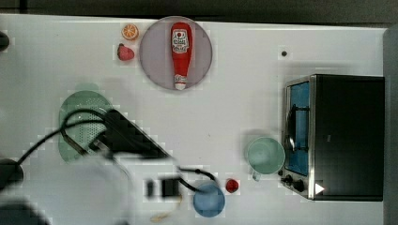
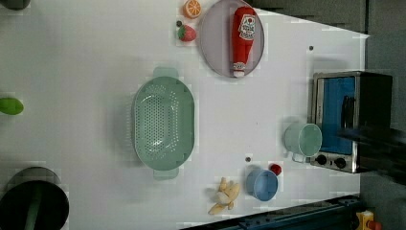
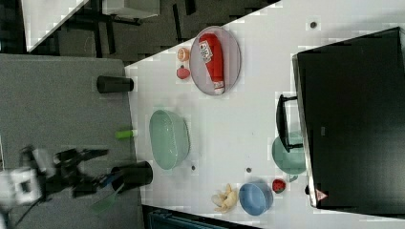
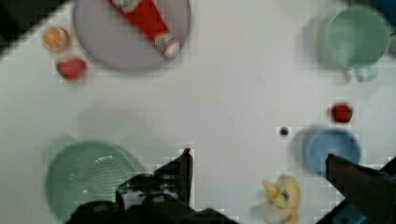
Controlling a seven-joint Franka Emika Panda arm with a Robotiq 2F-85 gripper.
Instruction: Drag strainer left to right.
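1. The strainer (image 2: 163, 123) sat on the white table (image 2: 86, 72), well apart from the mug (image 2: 303, 140) and oven (image 2: 352, 120), so the drag had not begun
2. The gripper (image 4: 259, 161) was wide open and held nothing, probably up above the table

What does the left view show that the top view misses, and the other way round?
Left view alone: the whole bananas, a green fruit at the left view's left edge, and the whole strainer. Top view alone: the arm over part of the strainer. Both show the ketchup bottle on its plate, orange slice, strawberry, mug, blue bowl and toaster oven.
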